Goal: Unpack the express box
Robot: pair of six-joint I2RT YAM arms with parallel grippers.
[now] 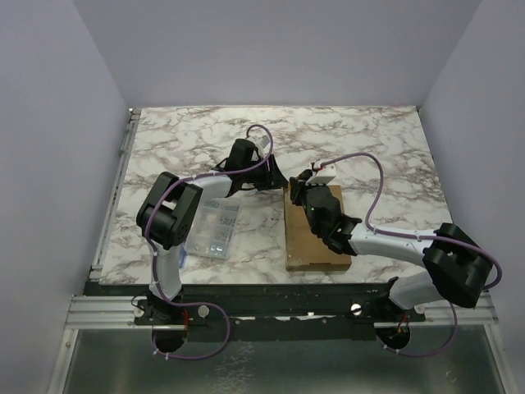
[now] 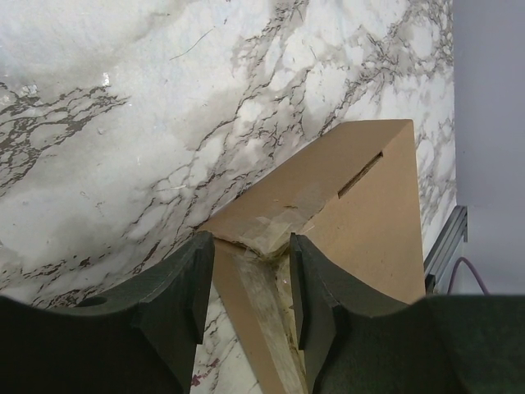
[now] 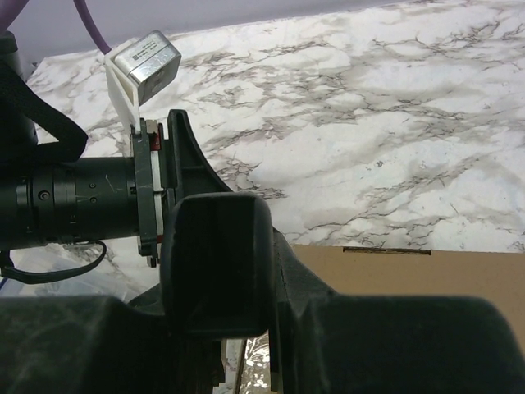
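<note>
The express box [image 1: 316, 234], flat brown cardboard with its lid down, lies right of the table's middle. My left gripper [image 1: 277, 179] is at its far left corner. In the left wrist view the left gripper [image 2: 250, 283] is open and straddles the taped corner of the box [image 2: 361, 222]. My right gripper [image 1: 297, 195] hovers over the same corner. In the right wrist view the right gripper [image 3: 246, 361] is nearly closed, with a left finger [image 3: 217, 263] standing between its jaws. The box top [image 3: 426, 275] with a slot shows behind.
A clear organizer case [image 1: 213, 226] of small parts lies left of the box, beside the left arm. A metal rail [image 1: 111, 213] runs along the table's left edge. Marble table [image 1: 361, 139] stretches behind the box. The left wrist camera [image 3: 148, 57] is close to my right gripper.
</note>
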